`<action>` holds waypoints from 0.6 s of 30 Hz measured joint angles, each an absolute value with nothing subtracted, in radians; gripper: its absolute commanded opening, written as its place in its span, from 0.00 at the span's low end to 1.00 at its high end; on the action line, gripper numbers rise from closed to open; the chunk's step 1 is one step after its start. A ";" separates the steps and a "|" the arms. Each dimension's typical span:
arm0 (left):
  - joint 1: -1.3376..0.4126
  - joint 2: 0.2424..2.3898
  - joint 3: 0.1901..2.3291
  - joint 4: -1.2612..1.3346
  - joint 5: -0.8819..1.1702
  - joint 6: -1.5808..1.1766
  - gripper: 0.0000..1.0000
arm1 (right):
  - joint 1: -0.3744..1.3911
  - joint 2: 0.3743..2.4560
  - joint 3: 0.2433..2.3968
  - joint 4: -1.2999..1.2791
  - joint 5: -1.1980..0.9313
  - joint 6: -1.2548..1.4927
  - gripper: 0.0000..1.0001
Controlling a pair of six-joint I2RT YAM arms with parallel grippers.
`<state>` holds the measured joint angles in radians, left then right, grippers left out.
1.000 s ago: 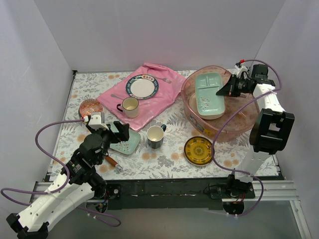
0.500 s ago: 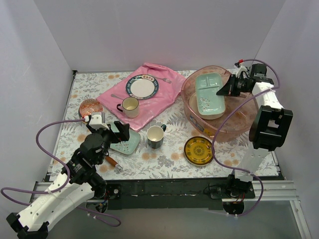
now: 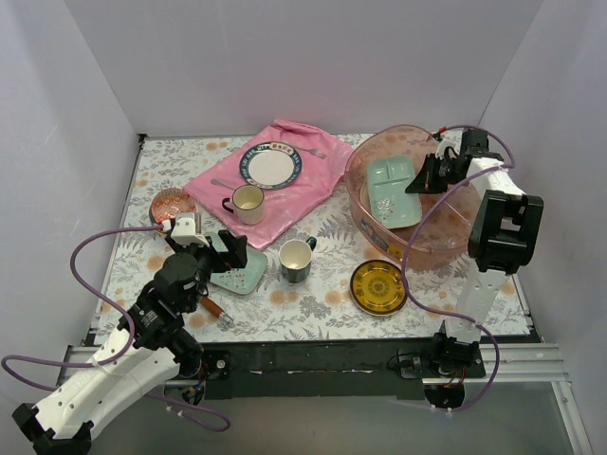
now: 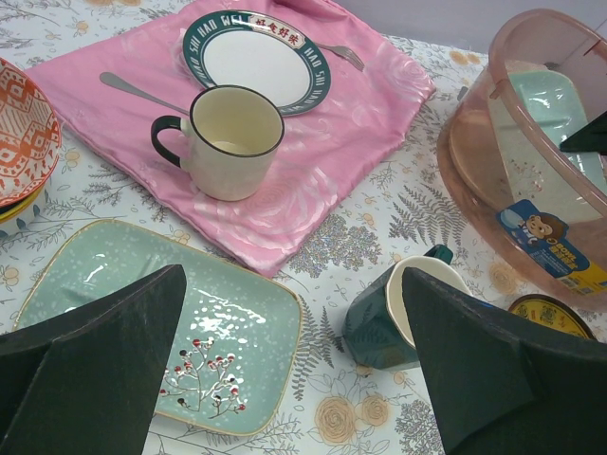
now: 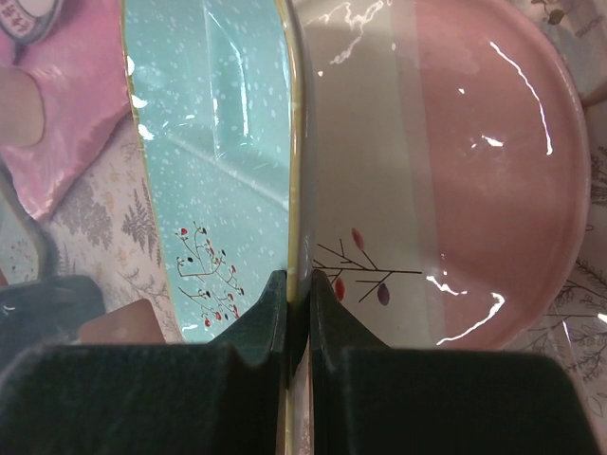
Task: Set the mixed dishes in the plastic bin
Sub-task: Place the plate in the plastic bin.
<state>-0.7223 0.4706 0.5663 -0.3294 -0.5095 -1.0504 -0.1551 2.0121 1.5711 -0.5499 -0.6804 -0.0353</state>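
Observation:
My right gripper point(image 3: 424, 176) is shut on the rim of a pale green rectangular tray point(image 3: 392, 190) and holds it tilted inside the translucent pink plastic bin point(image 3: 377, 239). In the right wrist view the fingers pinch the tray's edge at the gripper point(image 5: 297, 281). The tray point(image 5: 209, 142) is on the left and a pink-and-cream plate point(image 5: 455, 190) lies beneath on the right. My left gripper point(image 4: 292, 284) is open and empty above a second green tray point(image 4: 142, 322) and a dark mug point(image 4: 379, 318). The yellow plate point(image 3: 377, 286) lies in front of the bin.
A pink cloth point(image 3: 275, 190) holds a cream mug point(image 3: 247, 203), a blue-rimmed plate point(image 3: 270, 164), a fork and a spoon. An orange patterned bowl point(image 3: 173, 204) sits at the left. A wooden-handled spatula point(image 3: 216, 308) lies near the left arm. White walls enclose the table.
My right gripper has moved down, lowering the green tray deeper into the bin. The left arm has barely moved.

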 measured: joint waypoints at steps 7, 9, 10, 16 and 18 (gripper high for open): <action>-0.722 0.471 0.566 -0.329 -0.509 -1.050 0.98 | -0.144 2.079 1.612 -0.555 -0.637 -0.036 0.02; -0.722 0.471 0.566 -0.329 -0.509 -1.050 0.98 | -0.142 2.088 1.617 -0.552 -0.628 -0.048 0.03; -0.722 0.471 0.566 -0.329 -0.509 -1.050 0.98 | -0.142 2.090 1.620 -0.553 -0.628 -0.048 0.04; -0.722 0.471 0.566 -0.330 -0.509 -1.050 0.98 | -0.140 2.102 1.639 -0.556 -0.623 -0.052 0.09; -0.722 0.471 0.566 -0.329 -0.509 -1.050 0.98 | -0.138 2.108 1.645 -0.557 -0.623 -0.052 0.12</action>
